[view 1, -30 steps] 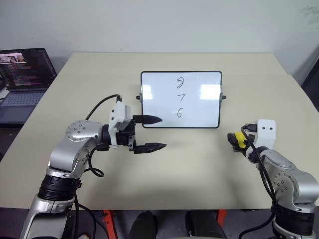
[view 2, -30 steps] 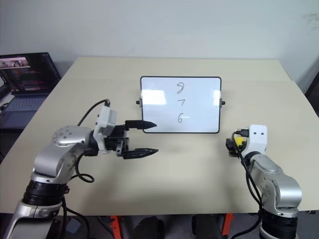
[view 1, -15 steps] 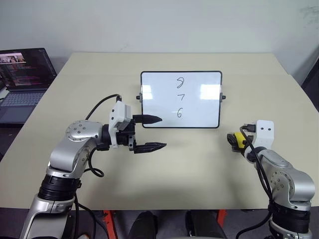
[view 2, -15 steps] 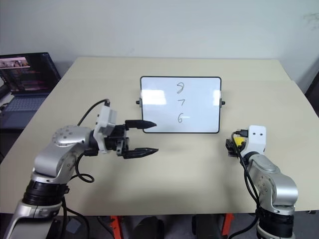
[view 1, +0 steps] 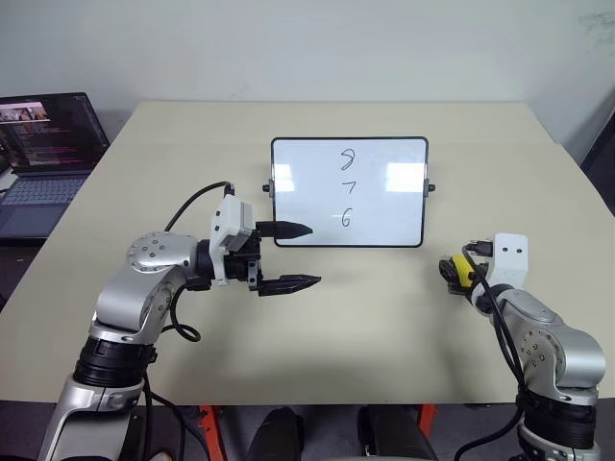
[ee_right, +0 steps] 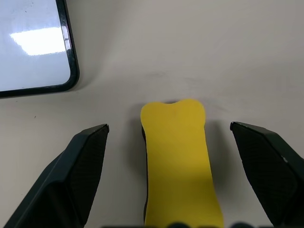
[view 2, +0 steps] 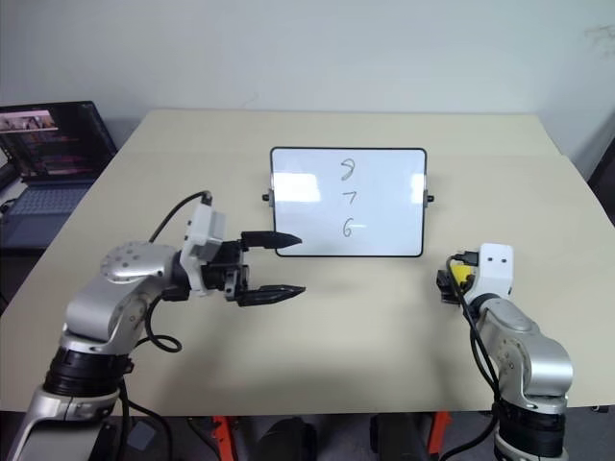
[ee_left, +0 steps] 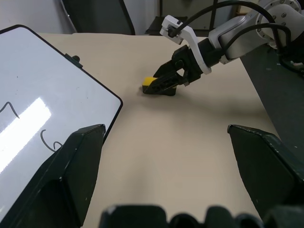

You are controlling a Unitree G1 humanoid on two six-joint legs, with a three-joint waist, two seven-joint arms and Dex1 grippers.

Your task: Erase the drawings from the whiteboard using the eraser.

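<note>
The eraser (ee_right: 178,161) lies flat on the surface (view 1: 384,317), right of the board (view 1: 348,192), between the right gripper's (ee_right: 178,142) wide-apart jaws, untouched; its near end is cut off in the wrist view and its black underside barely shows; the left gripper (view 1: 298,256), jaws apart and empty, hovers before the board's lower left corner; the digits (view 1: 347,188) are thin and faint; a laptop (view 1: 43,158) is cropped at the edge.

Looks like an office/lab: plain beige table (view 1: 384,317), bare wall (view 1: 317,48), laptop (view 1: 43,158) w/ code on screen.
</note>
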